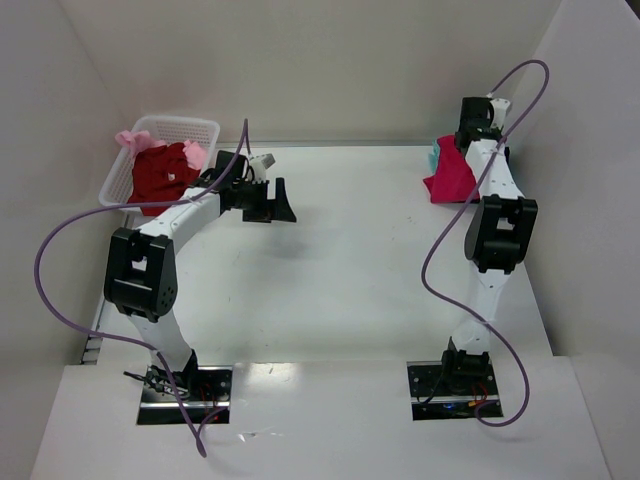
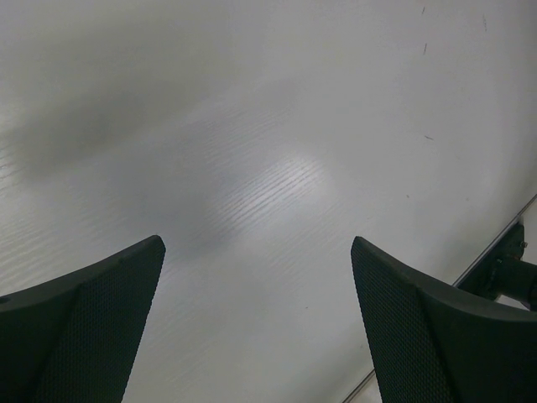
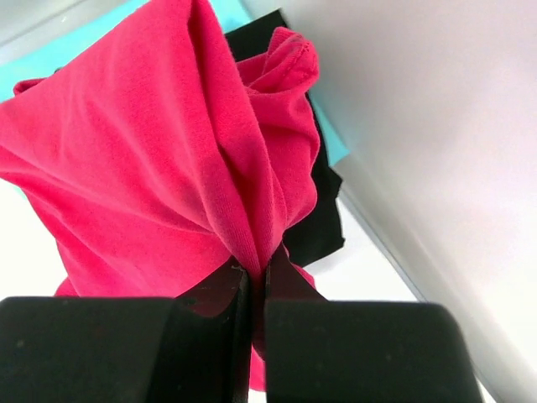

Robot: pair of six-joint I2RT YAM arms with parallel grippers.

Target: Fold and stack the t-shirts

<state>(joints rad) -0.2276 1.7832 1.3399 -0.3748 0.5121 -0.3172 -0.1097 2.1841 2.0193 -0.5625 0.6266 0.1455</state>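
Note:
A bright crimson-pink t-shirt (image 1: pixel 450 178) lies bunched at the back right of the table, on top of a teal t-shirt (image 1: pixel 435 155). My right gripper (image 3: pixel 258 281) is shut on a pinched fold of the crimson-pink t-shirt (image 3: pixel 151 151). Beneath it a black t-shirt (image 3: pixel 323 210) and the teal t-shirt (image 3: pixel 50 63) show at the edges. A dark red t-shirt (image 1: pixel 160 175) and a pale pink t-shirt (image 1: pixel 135 140) lie heaped in the basket at the back left. My left gripper (image 1: pixel 272 205) hovers open just right of the basket, with only bare table between its fingers (image 2: pixel 436 336).
The white lattice basket (image 1: pixel 190 124) stands at the back left corner against the wall. White walls close the table at the back and on both sides. Purple cables loop off both arms. A table edge strip (image 2: pixel 495 243) shows at the left wrist view's right.

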